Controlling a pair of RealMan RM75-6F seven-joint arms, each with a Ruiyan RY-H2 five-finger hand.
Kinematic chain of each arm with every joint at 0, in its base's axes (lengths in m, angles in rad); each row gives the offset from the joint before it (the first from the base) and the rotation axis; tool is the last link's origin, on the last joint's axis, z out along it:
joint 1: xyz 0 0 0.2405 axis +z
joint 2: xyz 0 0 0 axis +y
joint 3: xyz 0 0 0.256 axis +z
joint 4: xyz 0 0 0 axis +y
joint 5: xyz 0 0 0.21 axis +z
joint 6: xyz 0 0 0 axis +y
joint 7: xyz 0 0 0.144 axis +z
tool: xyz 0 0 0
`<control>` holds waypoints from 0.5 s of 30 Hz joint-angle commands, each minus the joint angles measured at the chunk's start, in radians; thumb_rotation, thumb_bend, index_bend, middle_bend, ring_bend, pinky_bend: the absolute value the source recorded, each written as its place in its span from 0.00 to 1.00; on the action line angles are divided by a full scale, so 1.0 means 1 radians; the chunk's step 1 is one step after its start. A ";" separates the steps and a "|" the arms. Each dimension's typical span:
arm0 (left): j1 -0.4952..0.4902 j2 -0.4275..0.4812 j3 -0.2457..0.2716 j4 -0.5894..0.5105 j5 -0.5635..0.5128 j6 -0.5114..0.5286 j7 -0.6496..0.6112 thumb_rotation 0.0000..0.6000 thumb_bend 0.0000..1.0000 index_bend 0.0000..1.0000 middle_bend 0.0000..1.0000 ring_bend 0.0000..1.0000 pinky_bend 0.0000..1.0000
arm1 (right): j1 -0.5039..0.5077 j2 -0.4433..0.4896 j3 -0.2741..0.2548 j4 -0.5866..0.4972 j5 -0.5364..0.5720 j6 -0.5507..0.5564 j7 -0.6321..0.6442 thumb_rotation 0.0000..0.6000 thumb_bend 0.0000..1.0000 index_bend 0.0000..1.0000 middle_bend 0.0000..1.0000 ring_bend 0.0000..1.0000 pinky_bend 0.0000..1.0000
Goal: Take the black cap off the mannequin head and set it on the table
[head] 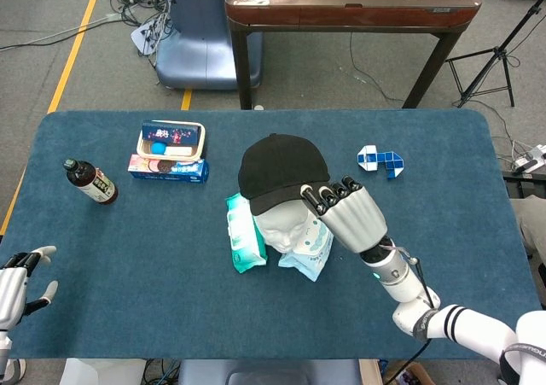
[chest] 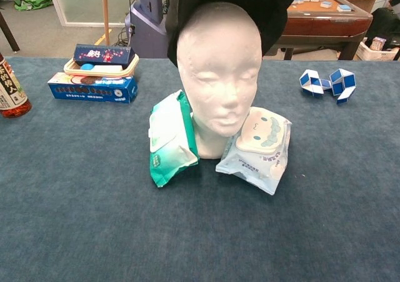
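A black cap (head: pixel 280 170) is tipped up and back over the white mannequin head (head: pixel 283 226) at mid-table. My right hand (head: pixel 345 213) grips the cap's brim from the front right. In the chest view the cap (chest: pixel 262 7) hangs over the bare forehead of the mannequin head (chest: pixel 217 75), and the right hand is out of frame above. My left hand (head: pixel 19 288) hovers above the table's near left corner, fingers apart and holding nothing.
A green wipes pack (head: pixel 242 243) and a pale blue wipes pack (head: pixel 305 253) lean against the mannequin's base. A dark bottle (head: pixel 90 181) stands at the left, stacked snack boxes (head: pixel 171 150) at back left, a blue-white snake puzzle (head: pixel 380 160) at back right.
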 commanded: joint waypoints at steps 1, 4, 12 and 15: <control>0.000 0.000 0.000 0.000 0.000 -0.001 0.001 1.00 0.30 0.27 0.40 0.29 0.52 | 0.006 0.004 0.004 0.001 0.001 0.008 0.000 1.00 0.49 0.81 1.00 1.00 1.00; -0.001 0.000 0.000 0.000 -0.001 -0.003 0.002 1.00 0.30 0.27 0.40 0.29 0.52 | 0.014 0.013 0.011 -0.003 0.002 0.015 -0.007 1.00 0.49 0.81 1.00 1.00 1.00; -0.002 -0.001 0.001 0.000 -0.003 -0.006 0.003 1.00 0.30 0.27 0.40 0.29 0.52 | 0.056 0.027 0.043 0.040 0.025 0.008 -0.007 1.00 0.49 0.82 1.00 1.00 1.00; -0.002 -0.001 0.000 0.000 -0.004 -0.005 0.002 1.00 0.30 0.27 0.40 0.29 0.52 | 0.079 0.020 0.053 0.085 0.035 0.007 0.008 1.00 0.49 0.83 1.00 1.00 1.00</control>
